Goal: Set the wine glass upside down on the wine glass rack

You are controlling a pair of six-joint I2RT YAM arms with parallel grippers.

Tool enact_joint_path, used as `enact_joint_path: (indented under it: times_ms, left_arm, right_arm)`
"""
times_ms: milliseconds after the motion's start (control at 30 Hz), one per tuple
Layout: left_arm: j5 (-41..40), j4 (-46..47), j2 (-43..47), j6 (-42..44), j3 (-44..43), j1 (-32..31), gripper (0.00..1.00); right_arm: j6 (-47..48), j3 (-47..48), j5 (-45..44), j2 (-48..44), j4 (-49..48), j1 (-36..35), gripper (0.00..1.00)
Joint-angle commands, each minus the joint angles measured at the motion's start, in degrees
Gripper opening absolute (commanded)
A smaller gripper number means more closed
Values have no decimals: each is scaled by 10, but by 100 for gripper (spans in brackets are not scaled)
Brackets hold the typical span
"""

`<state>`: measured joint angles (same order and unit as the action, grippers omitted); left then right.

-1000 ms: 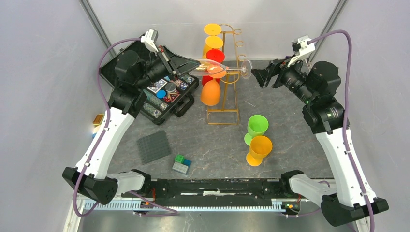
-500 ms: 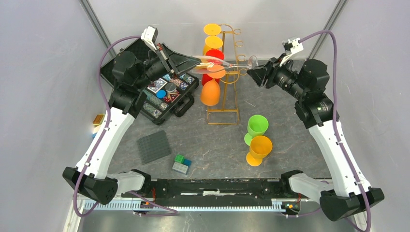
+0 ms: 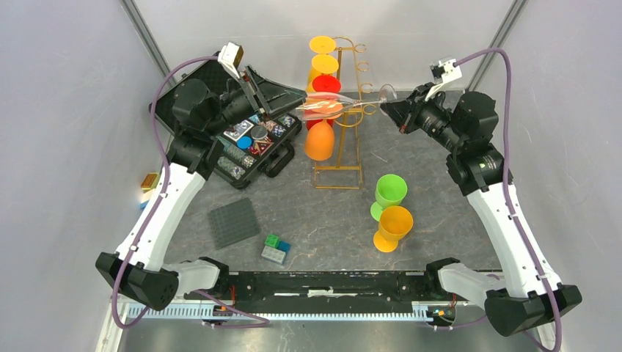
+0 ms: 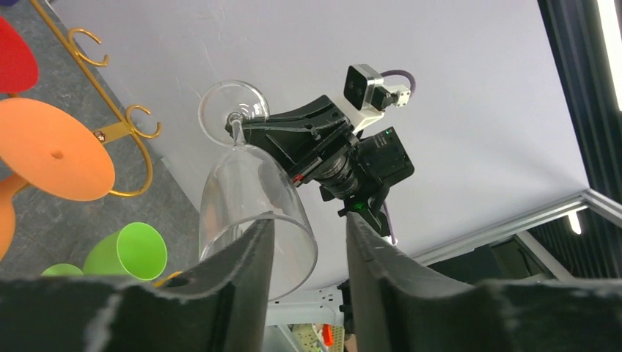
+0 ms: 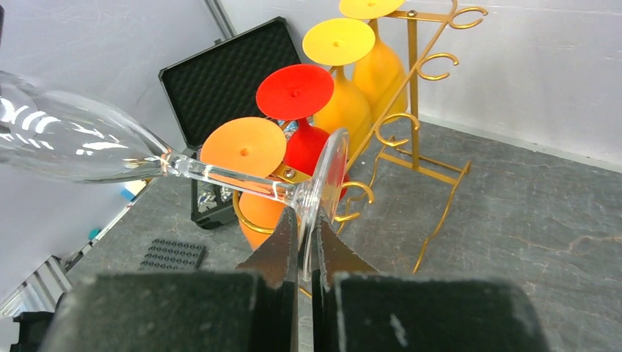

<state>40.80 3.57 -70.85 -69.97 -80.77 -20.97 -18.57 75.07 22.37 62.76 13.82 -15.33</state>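
A clear wine glass (image 3: 334, 103) lies level in the air beside the top of the gold wine glass rack (image 3: 357, 121). My right gripper (image 3: 391, 105) is shut on the rim of its round foot (image 5: 328, 176), with both fingertips pressed against the foot's faces. The bowl (image 5: 81, 143) points toward my left gripper (image 3: 292, 103), which stands open. In the left wrist view one finger (image 4: 246, 271) sits against the bowl's rim (image 4: 253, 198) and the other finger (image 4: 374, 264) is apart from the glass. Gold hooks (image 4: 132, 125) show behind.
Yellow (image 3: 323, 64), red (image 3: 326, 85) and orange (image 3: 320, 141) glasses hang upside down on the rack's left side. Green (image 3: 390, 192) and orange (image 3: 394, 224) cups stand on the table. An open black case (image 3: 253, 139), a studded grey plate (image 3: 233, 222) and small bricks (image 3: 276, 249) lie left.
My right gripper came in from the right and shut on the glass's foot. My left gripper's jaws have parted from the bowl. The glass rose slightly.
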Motion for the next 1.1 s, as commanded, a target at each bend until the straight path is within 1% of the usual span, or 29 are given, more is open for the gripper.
enact_joint_path:
  times_ms: [0, 67, 267, 433, 600, 800, 933, 1067]
  left_arm:
    - [-4, 18, 17, 3, 3, 7, 51]
    - [-5, 8, 20, 11, 3, 10, 59]
    - [-12, -10, 37, 21, 15, 25, 65]
    - [-16, -32, 48, 30, 27, 41, 66]
    - [-27, -110, 56, 61, 20, 55, 66]
    - [-37, -190, 56, 97, 10, 67, 67]
    - [-40, -235, 53, 117, 3, 69, 67]
    - [-33, -241, 52, 114, 4, 70, 67]
  right_arm:
    - [20, -2, -27, -28, -39, 0, 0]
    - [28, -6, -46, -36, -40, 0, 0]
    - [62, -25, -79, -62, -62, 0, 0]
    - [97, -28, -75, -68, -72, 0, 0]
    - [138, -34, -29, -70, -98, 1, 0]
    - [161, -42, 24, -68, -117, -4, 0]
    - [181, -33, 49, -54, -101, -24, 0]
    - [251, -2, 48, -29, -48, -78, 0]
